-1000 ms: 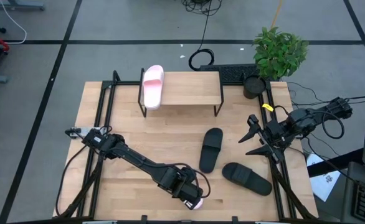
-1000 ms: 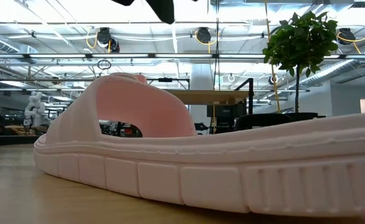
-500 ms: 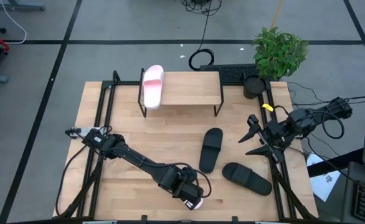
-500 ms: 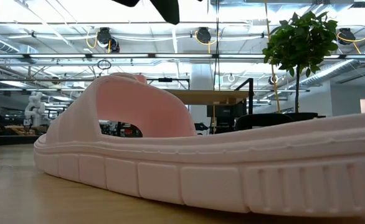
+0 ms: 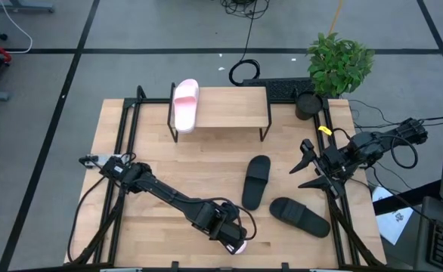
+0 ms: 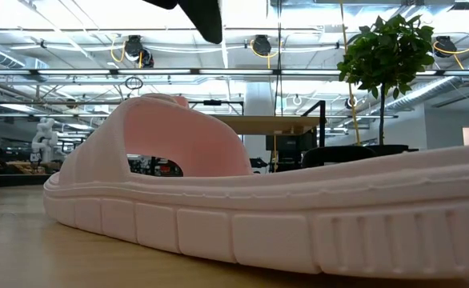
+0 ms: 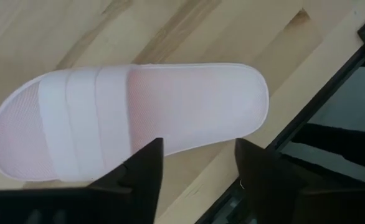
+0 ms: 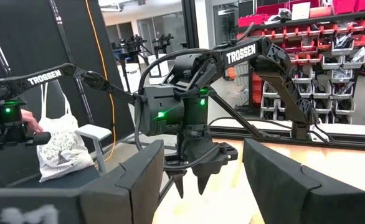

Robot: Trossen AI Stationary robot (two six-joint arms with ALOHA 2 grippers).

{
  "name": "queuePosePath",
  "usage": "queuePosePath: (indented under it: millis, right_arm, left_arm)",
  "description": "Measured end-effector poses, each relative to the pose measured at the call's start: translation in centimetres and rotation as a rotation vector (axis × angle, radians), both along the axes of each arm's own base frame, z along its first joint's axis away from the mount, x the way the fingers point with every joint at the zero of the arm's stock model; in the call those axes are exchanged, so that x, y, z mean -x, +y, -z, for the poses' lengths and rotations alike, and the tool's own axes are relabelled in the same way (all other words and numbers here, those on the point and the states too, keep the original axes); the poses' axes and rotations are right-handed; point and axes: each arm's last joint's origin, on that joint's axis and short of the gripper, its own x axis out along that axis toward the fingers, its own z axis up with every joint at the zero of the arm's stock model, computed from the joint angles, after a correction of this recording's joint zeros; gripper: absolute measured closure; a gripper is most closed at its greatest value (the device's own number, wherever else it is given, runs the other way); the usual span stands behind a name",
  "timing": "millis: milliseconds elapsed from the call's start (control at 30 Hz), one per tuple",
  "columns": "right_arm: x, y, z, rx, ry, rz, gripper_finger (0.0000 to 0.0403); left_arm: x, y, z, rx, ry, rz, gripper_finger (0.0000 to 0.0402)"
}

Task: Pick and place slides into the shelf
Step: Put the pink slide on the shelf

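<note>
On the tabletop the shelf stands at the far edge, with 1 pale pink slide lying on its left end; 2 black slides lie right of centre, the upright one near the angled one but apart from it; the left gripper hangs at the near edge over what seems to be the second pink slide, mostly hidden; the right gripper waits by the right rail, its fingers spread; a potted plant sits at the far right corner.
</note>
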Motion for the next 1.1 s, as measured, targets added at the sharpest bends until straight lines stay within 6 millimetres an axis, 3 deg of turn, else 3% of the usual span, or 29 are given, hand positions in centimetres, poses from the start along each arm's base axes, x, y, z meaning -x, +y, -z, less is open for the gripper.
queuePosePath:
  millis: [233,433,700,833,1100]
  right_arm:
    - [0.0,0.0,0.0,0.006,0.0,0.0,0.0193]
    - [0.0,0.0,0.2,0.015,0.018,0.0,0.0193]
    - [0.0,0.0,0.3,0.018,0.024,0.0,0.0193]
    - [0.0,0.0,0.3,0.018,0.024,0.0,0.0193]
    - [0.0,0.0,0.3,0.02,0.027,0.014,0.0193]
  left_arm:
    - [0.0,-0.3,0.0,-0.003,-0.015,0.035,0.0155]
    - [-0.4,-0.7,-0.2,-0.008,-0.079,0.122,0.0151]
    - [-1.2,-1.0,-0.5,0.048,-0.162,0.099,0.0151]
    - [-1.1,-0.4,-0.4,0.062,-0.107,0.052,0.0151]
    - [0.5,0.3,0.2,-0.078,0.035,-0.022,0.0151]
